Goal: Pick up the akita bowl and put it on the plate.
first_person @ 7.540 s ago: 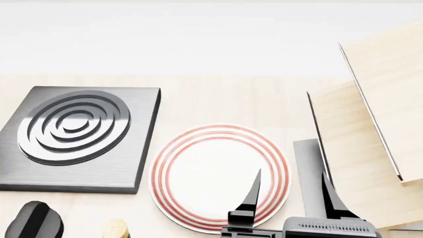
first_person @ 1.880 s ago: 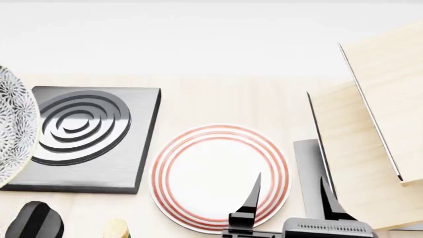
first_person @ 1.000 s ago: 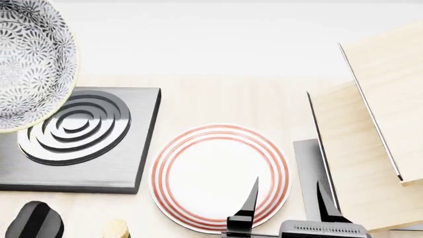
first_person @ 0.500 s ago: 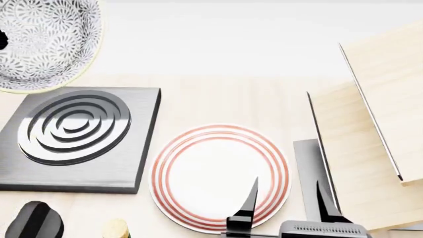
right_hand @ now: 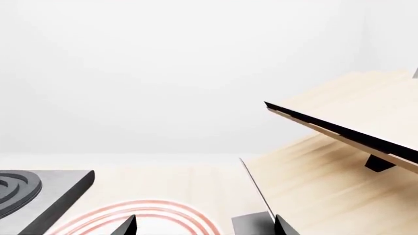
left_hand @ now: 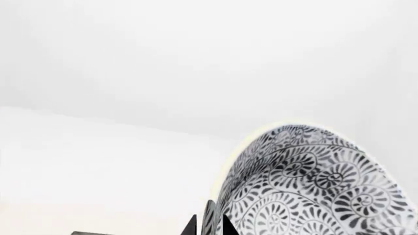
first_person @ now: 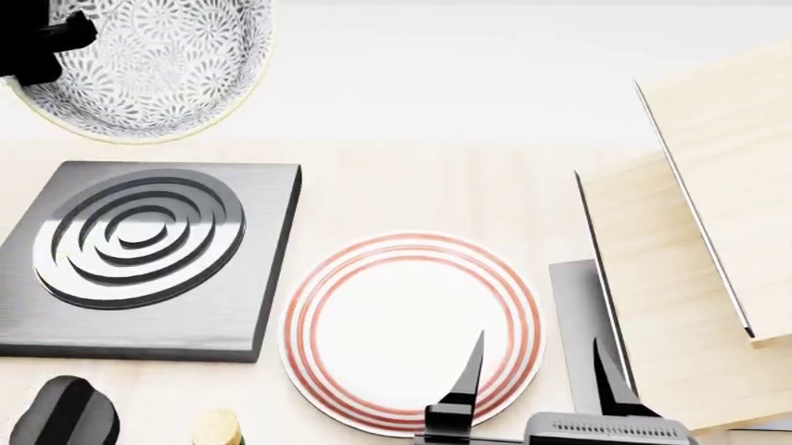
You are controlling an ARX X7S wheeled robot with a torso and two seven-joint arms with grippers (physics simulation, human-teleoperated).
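Akita bowl [first_person: 155, 65]: deep, round, white with a dense grey-black floral pattern and a pale rim. Held up in the air, clear of the table [first_person: 409, 185], past the far left corner of the stove burner [first_person: 143, 255], tilted so its patterned inside faces the head camera. In the left wrist view the bowl [left_hand: 313, 188] fills the near corner, its wall seen broadly, with two dark fingertips [left_hand: 210, 221] at its lower left edge.

Left gripper [first_person: 50, 46]: a dark part of it overlaps the bowl's left rim in the head view; the jaws are clamped on the bowl's wall.

Plate [first_person: 413, 332]: flat, round, white, with thin red rings near its rim. Lies on the table toward the near edge, just right of the stove burner, apart from it. Nothing rests on it. A slice of its ringed rim [right_hand: 147, 211] also shows in the right wrist view.

Right gripper [first_person: 535, 385]: low at the near edge of the table, jaws spread and holding nothing; one finger lies over the plate's near right rim, the other over a grey slab [first_person: 581, 315] beside the plate.

Stove burner: square, grey, with concentric rings, near the left edge of the table.

Wooden panels [first_person: 693, 260]: pale, tilted, at the right edge of the table.

Dark knob [first_person: 69, 413] and cork-coloured top [first_person: 217, 426]: near left corner, partly cut off.
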